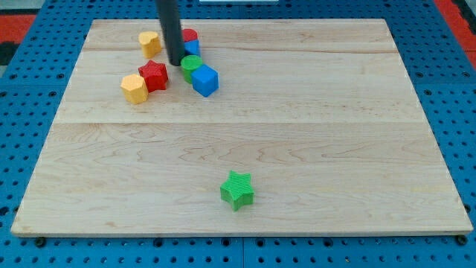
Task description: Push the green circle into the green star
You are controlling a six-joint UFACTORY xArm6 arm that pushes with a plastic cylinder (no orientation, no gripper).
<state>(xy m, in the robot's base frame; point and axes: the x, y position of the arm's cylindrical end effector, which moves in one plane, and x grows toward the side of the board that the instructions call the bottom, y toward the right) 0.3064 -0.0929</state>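
Note:
The green circle (191,65) sits near the view's top left in a cluster of blocks. The green star (237,189) lies alone near the view's bottom middle. My tip (175,62) stands just left of the green circle, touching or almost touching it. The rod rises from there out of the view's top. A blue cube (204,80) touches the green circle on its lower right.
A red star (154,75) and a yellow hexagon (134,88) lie left of my tip. A yellow block (149,43) lies above them. A red block (189,35) and a blue block (193,48) sit partly hidden behind the rod. The wooden board (297,134) ends in blue pegboard.

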